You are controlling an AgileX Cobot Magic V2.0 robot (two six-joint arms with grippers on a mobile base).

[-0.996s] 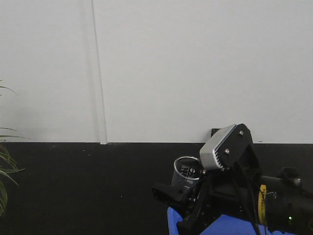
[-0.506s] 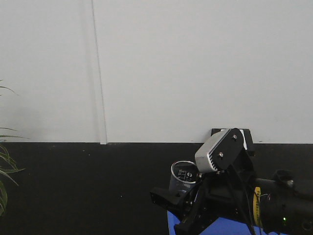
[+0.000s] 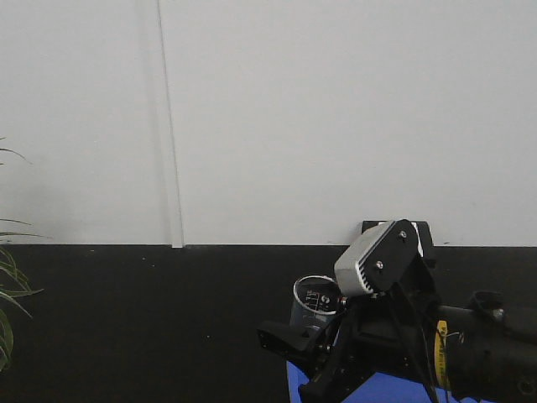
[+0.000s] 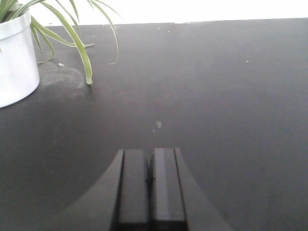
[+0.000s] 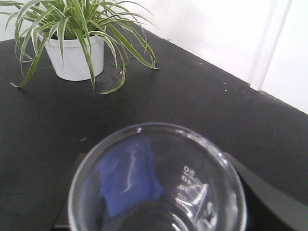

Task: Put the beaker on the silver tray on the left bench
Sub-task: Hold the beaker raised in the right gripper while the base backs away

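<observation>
- Because the small clear glass beaker with white marks (image 3: 317,302) has to go to another spot, the right gripper (image 5: 154,166) squeezes it, with one black finger on each side of the glass.
- The beaker stands straight up with its open mouth on top. I think that keeps it from slipping or tipping on the way.
- It hangs at the right of the front view, high above a flat blue plastic tray (image 3: 386,395) and over the long bench with the matte black top (image 4: 216,96).
- The left gripper (image 4: 150,175) has its two fingers pressed together with nothing between them. It hovers over a bare part of the bench, probably to keep out of the way.
- A green leafy plant in a white round pot (image 4: 14,62) sits well apart from it, near the bench's far edge.
- The flat silver metal tray is in none of the pictures, so I think most of the carrying is not yet done.
</observation>
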